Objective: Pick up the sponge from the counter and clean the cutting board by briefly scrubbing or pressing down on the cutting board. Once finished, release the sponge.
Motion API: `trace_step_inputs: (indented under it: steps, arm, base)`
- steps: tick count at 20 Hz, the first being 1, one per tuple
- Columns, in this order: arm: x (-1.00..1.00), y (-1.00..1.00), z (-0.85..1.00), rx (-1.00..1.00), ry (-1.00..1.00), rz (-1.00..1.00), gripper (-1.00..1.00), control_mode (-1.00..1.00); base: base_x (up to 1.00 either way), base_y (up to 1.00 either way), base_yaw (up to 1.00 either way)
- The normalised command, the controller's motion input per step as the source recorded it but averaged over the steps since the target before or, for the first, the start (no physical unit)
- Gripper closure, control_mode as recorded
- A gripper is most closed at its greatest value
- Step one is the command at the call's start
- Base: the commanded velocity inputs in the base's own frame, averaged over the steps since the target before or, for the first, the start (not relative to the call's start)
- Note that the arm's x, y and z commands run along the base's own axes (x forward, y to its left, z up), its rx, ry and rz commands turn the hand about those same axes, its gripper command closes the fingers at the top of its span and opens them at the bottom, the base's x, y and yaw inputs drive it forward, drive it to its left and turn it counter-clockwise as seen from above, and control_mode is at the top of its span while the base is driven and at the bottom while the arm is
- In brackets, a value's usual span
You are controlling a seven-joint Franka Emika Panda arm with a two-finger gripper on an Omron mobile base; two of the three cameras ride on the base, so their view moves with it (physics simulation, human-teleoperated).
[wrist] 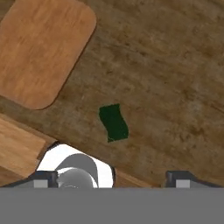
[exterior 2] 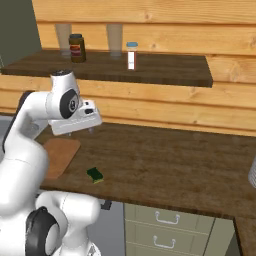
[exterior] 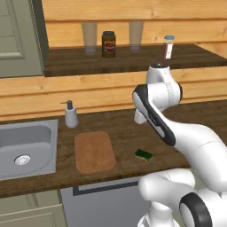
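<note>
The sponge [exterior: 144,154] [exterior 2: 95,174] lies flat, dark green side up, on the counter [exterior: 119,126] near its front edge. The light wooden cutting board [exterior: 94,151] [exterior 2: 61,154] lies a short way to the sponge's left, beside the sink. My gripper [exterior 2: 80,132] hangs well above the counter, open and empty, pointing down. In the hand view the sponge [wrist: 113,122] sits a little above the middle between my spread fingertips [wrist: 183,178], with the cutting board [wrist: 41,48] in the upper left corner.
A steel sink [exterior: 26,148] is set into the counter at the left, and a soap dispenser [exterior: 70,114] stands behind the board. The higher shelf [exterior: 133,60] carries a jar [exterior: 108,43], two glasses and a small bottle [exterior: 168,47]. Bare worktop stretches to the right [exterior 2: 175,160].
</note>
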Motion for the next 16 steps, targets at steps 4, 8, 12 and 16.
trace_step_inputs:
  steps: [4,8,12,16]
  arm:
    - [-0.02,0.00,-1.00,-0.09,0.05,0.46,-1.00,-1.00]
    - [0.23,0.00,-0.88,0.19,0.00,0.14,-1.00,-1.00]
    - [0.30,0.00,-0.76,0.20,0.00,0.00,-1.00,-1.00]
    - [0.20,0.00,-0.60,-0.03,0.00,0.00,-1.00,-1.00]
  base:
    - [0.00,0.00,0.00]
    - [0.00,0.00,0.00]
    - [0.00,0.00,0.00]
    - [0.00,0.00,0.00]
